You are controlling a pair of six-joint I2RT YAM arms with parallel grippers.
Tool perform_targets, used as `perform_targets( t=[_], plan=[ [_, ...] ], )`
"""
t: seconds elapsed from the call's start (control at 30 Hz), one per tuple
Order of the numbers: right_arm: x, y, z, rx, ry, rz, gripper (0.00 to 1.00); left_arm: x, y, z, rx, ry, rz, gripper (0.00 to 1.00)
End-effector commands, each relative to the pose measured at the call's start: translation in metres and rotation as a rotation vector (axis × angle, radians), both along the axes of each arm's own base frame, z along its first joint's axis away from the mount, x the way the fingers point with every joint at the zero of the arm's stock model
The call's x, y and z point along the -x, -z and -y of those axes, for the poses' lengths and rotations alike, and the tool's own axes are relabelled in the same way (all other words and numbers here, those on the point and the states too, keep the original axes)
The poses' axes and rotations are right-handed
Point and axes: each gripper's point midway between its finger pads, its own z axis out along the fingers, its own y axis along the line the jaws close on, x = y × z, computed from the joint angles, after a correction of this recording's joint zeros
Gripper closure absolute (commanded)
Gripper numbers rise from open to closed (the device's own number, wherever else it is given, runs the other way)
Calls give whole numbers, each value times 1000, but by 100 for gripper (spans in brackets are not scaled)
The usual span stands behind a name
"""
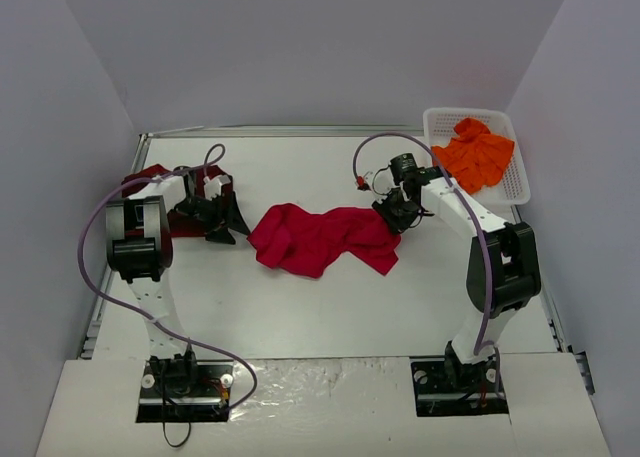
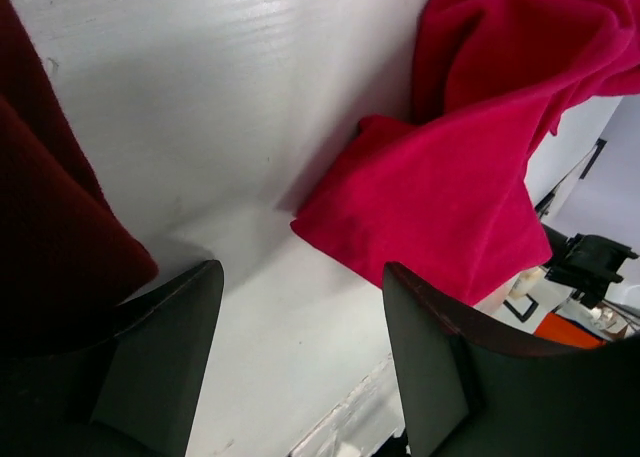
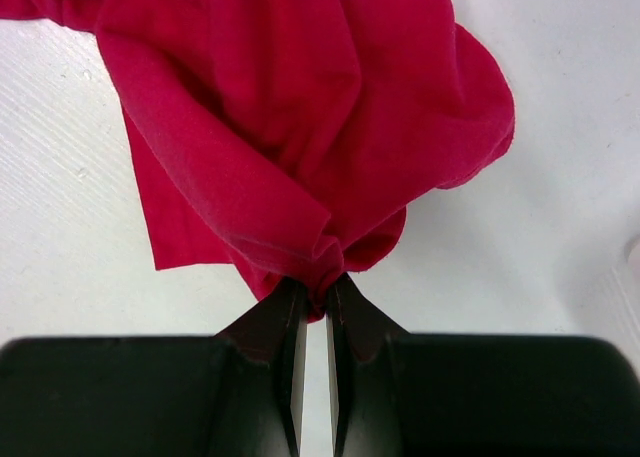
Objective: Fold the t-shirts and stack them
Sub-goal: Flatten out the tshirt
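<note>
One red t-shirt [image 1: 322,239], long axis left-right on bench [image 1: 300,307]; right fingers [image 3: 280,322] pinch its right end, left fingers [image 2: 165,352] spread near its left end.

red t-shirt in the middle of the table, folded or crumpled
Crumpled, not folded: the red t-shirt lies in a loose, wrinkled heap, with one bunched edge pinched in the right gripper.
</note>
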Motion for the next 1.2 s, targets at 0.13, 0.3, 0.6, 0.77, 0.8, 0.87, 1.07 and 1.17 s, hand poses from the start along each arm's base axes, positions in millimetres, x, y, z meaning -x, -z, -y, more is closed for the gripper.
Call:
perform_targets(
  t=[0.13,0.3,0.6,0.77,0.8,0.87,1.07,1.17],
  plan=[
    [2,-1,-6,-14,2,-21,100,-14,-1,-2,-102,-86,14,36],
    [1,2,-7,-15,5,-25,100,-14,6,7,-121,-65,2,36],
    [-1,2,-6,-14,9,-17,100,-8,15,30,-178,19,1,36],
    [0,4,-5,-11,13,-20,100,-8,21,28,-214,30,-2,36],
    [0,4,-5,-11,15,-18,100,-8,21,27,-221,32,-2,36],
    [1,4,-5,-10,15,-21,100,-7,20,24,-241,33,5,36],
    [0,9,-5,-8,15,-27,100,-8,15,11,-293,22,42,37],
    [-1,11,-7,-15,15,-30,100,-9,14,8,-295,19,47,46]
  ],
)
